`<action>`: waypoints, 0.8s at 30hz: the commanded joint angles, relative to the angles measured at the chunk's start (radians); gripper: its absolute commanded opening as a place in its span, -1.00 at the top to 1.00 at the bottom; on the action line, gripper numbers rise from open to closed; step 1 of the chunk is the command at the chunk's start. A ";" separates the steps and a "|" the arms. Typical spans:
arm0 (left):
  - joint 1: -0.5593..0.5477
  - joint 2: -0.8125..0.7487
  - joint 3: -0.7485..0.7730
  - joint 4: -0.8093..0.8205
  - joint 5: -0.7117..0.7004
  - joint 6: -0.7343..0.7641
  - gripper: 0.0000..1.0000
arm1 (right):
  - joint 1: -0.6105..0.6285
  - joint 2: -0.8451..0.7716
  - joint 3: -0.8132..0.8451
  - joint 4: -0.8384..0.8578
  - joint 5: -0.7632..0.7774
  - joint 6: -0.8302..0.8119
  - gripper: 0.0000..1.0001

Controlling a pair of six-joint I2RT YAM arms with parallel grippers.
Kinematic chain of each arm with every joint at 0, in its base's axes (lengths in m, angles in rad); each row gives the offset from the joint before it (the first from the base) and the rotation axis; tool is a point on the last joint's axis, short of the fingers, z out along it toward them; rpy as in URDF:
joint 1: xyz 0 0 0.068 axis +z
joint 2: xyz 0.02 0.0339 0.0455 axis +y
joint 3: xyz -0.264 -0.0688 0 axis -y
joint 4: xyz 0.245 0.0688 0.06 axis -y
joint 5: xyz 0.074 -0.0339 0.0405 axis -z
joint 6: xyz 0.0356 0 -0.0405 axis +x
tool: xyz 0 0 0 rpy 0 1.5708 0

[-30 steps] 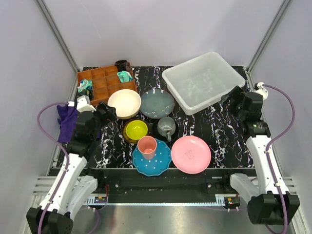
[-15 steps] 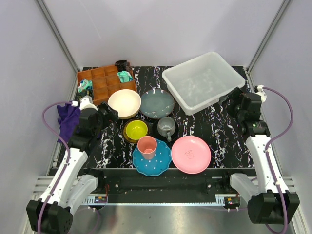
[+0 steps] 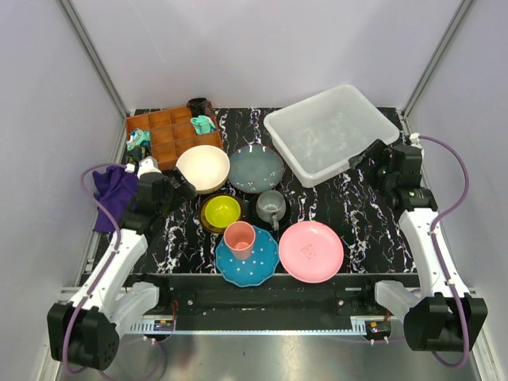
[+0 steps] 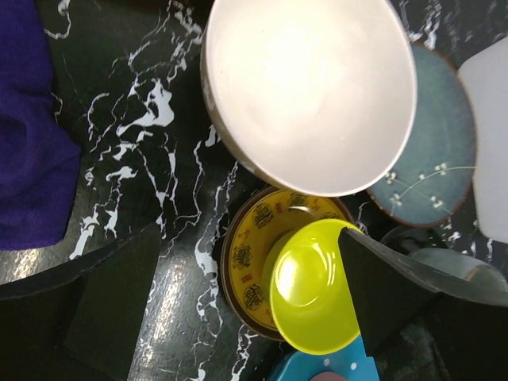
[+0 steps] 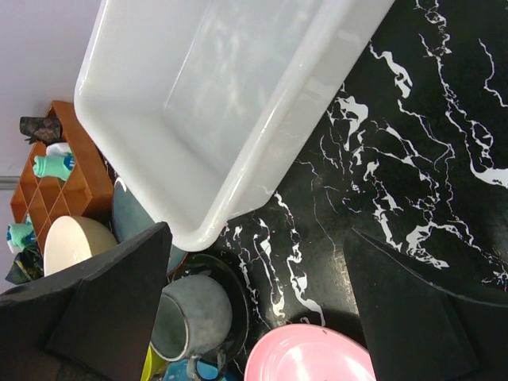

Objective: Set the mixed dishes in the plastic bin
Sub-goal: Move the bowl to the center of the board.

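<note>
1. Nine dishes sit on the worktop point(image 3: 349, 214) in the overhead view, and none is in the plastic bin point(image 3: 332, 133) at upper right. The left tool point(image 3: 181, 184) hovers with jaws spread just beside the cream bowl point(image 3: 202, 168). The right tool point(image 3: 367, 155), likewise released and empty, is near the bin's lower right corner. The pink cup point(image 3: 239, 238) stands on the blue white-dotted plate point(image 3: 258, 266), and the grey mug point(image 3: 271, 206) on the black saucer point(image 3: 255, 218). Lifting either lower piece first would likely tip what it carries.
2. Left wrist view: the cream bowl fills the upper centre. Its rim is close to the small yellow bowl point(image 4: 309, 290) below and the grey-blue plate point(image 4: 440, 151) at right; whether they touch I cannot tell. A finger coming down outside the rim could knock either neighbour, and the smooth wall may slip from a shallow pinch.
3. Right wrist view: the bin's near corner lies just above the left-hand finger. A careless swing could shove the light bin askew.
</note>
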 commanded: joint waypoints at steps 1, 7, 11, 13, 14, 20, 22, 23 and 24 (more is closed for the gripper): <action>-0.002 0.054 0.023 0.044 0.020 -0.001 -0.97 | 0.005 0.028 0.093 -0.036 -0.042 -0.053 -0.99; -0.023 0.054 0.019 0.051 0.029 -0.012 -0.96 | 0.050 0.037 0.143 -0.071 -0.028 -0.099 -1.00; -0.031 0.020 0.006 0.049 0.024 -0.012 -0.96 | 0.116 0.063 0.178 -0.083 -0.011 -0.112 -0.99; -0.034 0.013 0.000 0.046 0.026 -0.012 -0.96 | 0.177 0.075 0.187 -0.086 0.019 -0.113 -0.99; -0.034 0.010 -0.003 0.046 0.026 -0.012 -0.96 | 0.197 0.089 0.196 -0.085 0.029 -0.116 -1.00; -0.036 0.013 -0.018 0.046 0.014 -0.013 -0.96 | 0.312 0.149 0.229 -0.088 0.042 -0.106 -1.00; -0.037 0.023 -0.020 0.048 0.002 -0.013 -0.96 | 0.332 0.154 0.233 -0.086 0.044 -0.106 -1.00; -0.036 0.029 -0.021 0.048 -0.006 -0.018 -0.96 | 0.337 0.152 0.233 -0.086 0.046 -0.107 -1.00; -0.037 0.037 -0.024 0.048 -0.014 -0.023 -0.96 | 0.341 0.151 0.233 -0.089 0.046 -0.106 -1.00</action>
